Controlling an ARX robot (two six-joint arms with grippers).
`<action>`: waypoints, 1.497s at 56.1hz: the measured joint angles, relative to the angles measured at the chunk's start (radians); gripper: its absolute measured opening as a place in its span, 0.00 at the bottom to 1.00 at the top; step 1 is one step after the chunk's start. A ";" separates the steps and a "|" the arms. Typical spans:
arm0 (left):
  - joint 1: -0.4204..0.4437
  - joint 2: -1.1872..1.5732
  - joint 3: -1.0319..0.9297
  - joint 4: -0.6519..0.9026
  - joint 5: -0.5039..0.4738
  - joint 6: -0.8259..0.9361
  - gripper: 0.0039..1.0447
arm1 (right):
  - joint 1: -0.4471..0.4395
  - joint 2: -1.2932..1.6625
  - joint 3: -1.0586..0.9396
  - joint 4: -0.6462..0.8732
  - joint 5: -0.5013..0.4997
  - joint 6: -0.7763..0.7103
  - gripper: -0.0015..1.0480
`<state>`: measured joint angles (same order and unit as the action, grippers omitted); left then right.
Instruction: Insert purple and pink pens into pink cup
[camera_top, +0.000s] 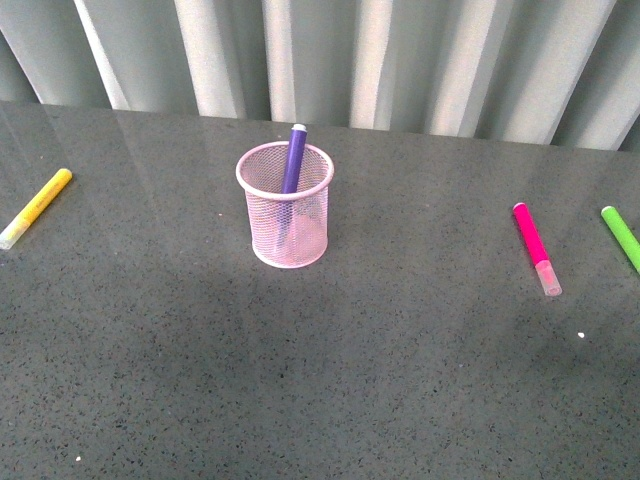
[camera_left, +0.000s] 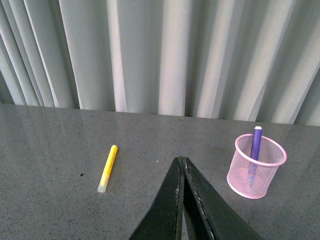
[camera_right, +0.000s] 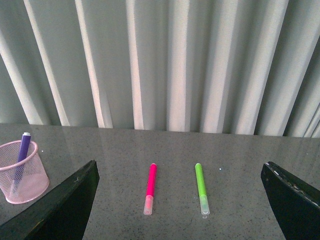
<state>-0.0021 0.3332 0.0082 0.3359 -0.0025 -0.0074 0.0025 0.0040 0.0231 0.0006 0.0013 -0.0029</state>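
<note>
We log the purple pen (camera_top: 293, 160) standing tilted inside the pink cup (camera_top: 312, 228), mid-bench (camera_top: 400, 380) toward the far edge. The pink pen (camera_top: 532, 240) lies flat near the right edge, beside the green marker (camera_top: 622, 238); the yellow marker (camera_top: 40, 205) lies near the left edge. The left end effector (camera_left: 181, 161) is pinched together and empty; the right end effector (camera_right: 180, 167) is spread wide and empty.

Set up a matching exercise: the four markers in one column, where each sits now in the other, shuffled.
1. purple pen
2. pink pen
3. yellow marker
4. green marker

A. flat on the table, far left in the front view
B. standing in the pink cup
C. flat, at the front view's right edge
D. flat, between the pink cup and the green marker

Pairs: 1-B, 2-D, 3-A, 4-C
</note>
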 joint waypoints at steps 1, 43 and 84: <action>0.000 -0.008 0.000 -0.008 0.000 0.000 0.03 | 0.000 0.000 0.000 0.000 0.000 0.000 0.93; 0.000 -0.329 0.000 -0.335 0.002 0.000 0.06 | 0.000 0.000 0.000 0.000 0.000 0.000 0.93; 0.000 -0.330 0.000 -0.335 0.003 0.003 0.94 | 0.021 0.330 0.080 -0.010 0.213 -0.021 0.93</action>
<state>-0.0021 0.0032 0.0086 0.0006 0.0002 -0.0044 0.0231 0.3340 0.1028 -0.0093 0.2142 -0.0242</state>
